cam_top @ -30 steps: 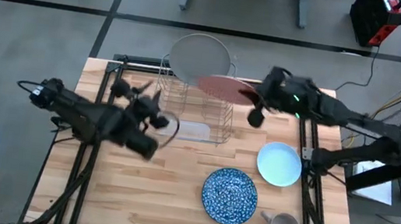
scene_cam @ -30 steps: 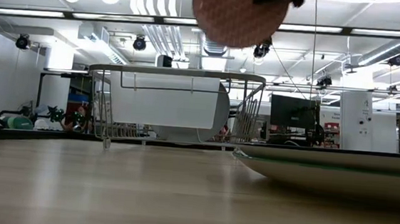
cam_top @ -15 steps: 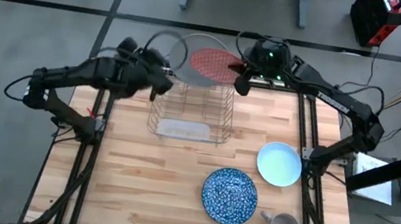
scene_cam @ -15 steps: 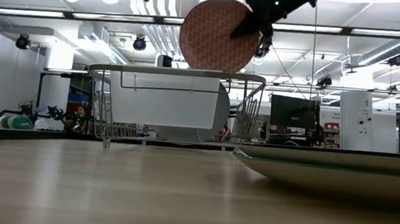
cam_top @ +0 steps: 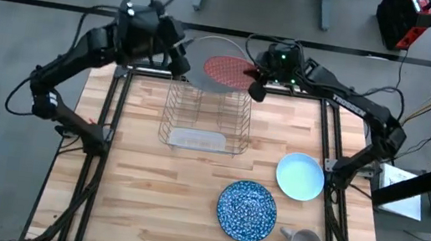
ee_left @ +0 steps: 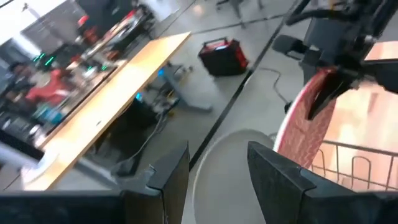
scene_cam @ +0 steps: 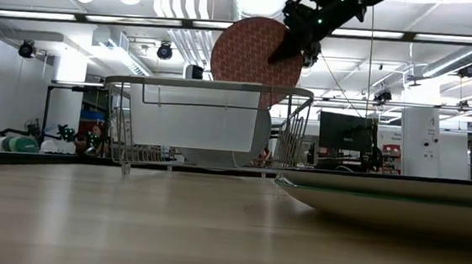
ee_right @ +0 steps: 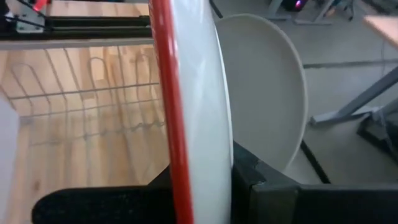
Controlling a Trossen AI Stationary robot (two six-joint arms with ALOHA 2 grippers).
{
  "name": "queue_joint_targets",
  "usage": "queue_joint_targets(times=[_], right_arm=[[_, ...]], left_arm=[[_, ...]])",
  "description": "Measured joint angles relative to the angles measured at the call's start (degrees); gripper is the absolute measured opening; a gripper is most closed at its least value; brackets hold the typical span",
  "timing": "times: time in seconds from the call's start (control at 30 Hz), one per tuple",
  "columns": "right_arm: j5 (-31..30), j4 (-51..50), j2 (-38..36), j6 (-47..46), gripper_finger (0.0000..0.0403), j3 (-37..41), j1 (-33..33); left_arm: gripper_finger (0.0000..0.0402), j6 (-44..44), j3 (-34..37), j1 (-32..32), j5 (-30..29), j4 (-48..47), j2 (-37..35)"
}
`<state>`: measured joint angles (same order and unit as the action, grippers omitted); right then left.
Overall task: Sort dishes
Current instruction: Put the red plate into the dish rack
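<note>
The right claw (cam_top: 253, 81) grips the red patterned plate (cam_top: 227, 70) upright over the rack (cam_top: 204, 115) for slotting in, while the left claw (cam_top: 176, 52) hovers released nearby.

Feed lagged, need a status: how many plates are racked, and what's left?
One racked: the grey plate stands at the dish rack's far end. In hand: the right gripper holds the red plate upright above the rack. Left: blue speckled plate, light-blue plate. Left gripper hovers open nearby.
</note>
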<state>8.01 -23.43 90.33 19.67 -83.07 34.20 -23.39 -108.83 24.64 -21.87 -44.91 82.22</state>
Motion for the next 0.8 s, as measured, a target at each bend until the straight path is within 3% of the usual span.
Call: queue_joint_targets(times=[0.13, 0.33, 0.5, 0.67, 0.8], right_arm=[[0.03, 2.47, 1.93, 2.80, 0.0022, 0.00, 0.08], [2.69, 6.76, 5.01, 4.56, 0.0022, 0.07, 0.64], [6.96, 10.41, 7.61, 4.22, 0.0022, 0.07, 1.97], [10.39, 13.37, 10.65, 3.78, 0.0022, 0.04, 3.11], [11.14, 14.95, 13.25, 2.85, 0.0022, 0.07, 3.72]], left_arm=[[0.0153, -5.34, -1.66, 5.79, 9.32, 2.62, 2.19], [0.0153, -8.88, -5.04, 14.76, 30.52, 3.85, 6.93], [0.0153, -10.64, -8.49, 20.43, 38.88, 5.82, 11.74], [0.0153, -11.70, -12.83, 24.15, 50.99, 5.65, 16.63], [0.0153, -12.74, -16.67, 26.05, 53.67, 5.74, 19.73]])
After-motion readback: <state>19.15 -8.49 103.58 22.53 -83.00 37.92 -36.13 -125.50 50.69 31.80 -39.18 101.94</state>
